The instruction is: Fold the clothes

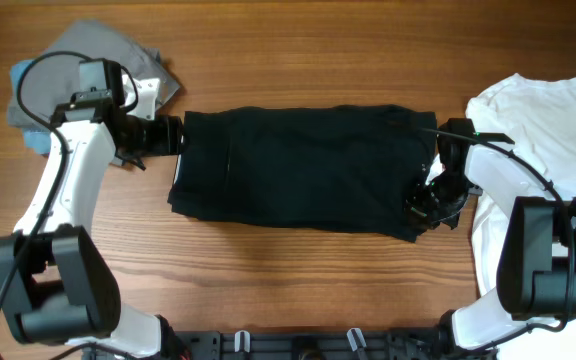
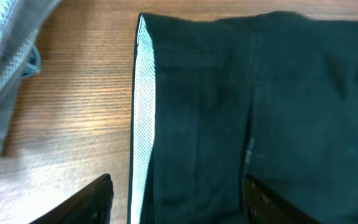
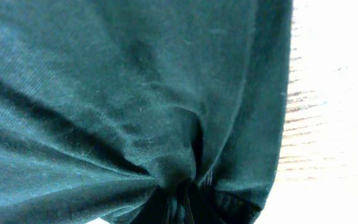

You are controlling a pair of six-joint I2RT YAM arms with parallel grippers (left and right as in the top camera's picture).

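The black shorts (image 1: 298, 165) lie flat mid-table. My right pincer (image 1: 420, 207) clenches a bunched fold at their four o'clock corner; my left pincer (image 1: 176, 135) gapes astride the waistband (image 2: 143, 112) at nine o'clock.

Looks like a robotics lab bench: left arm (image 1: 68, 180) and right arm (image 1: 493, 185) mounted at the edge of a wood-grain counter (image 1: 298, 60), a loose cable (image 1: 20, 85), and clothes (image 1: 298, 165) spread out.
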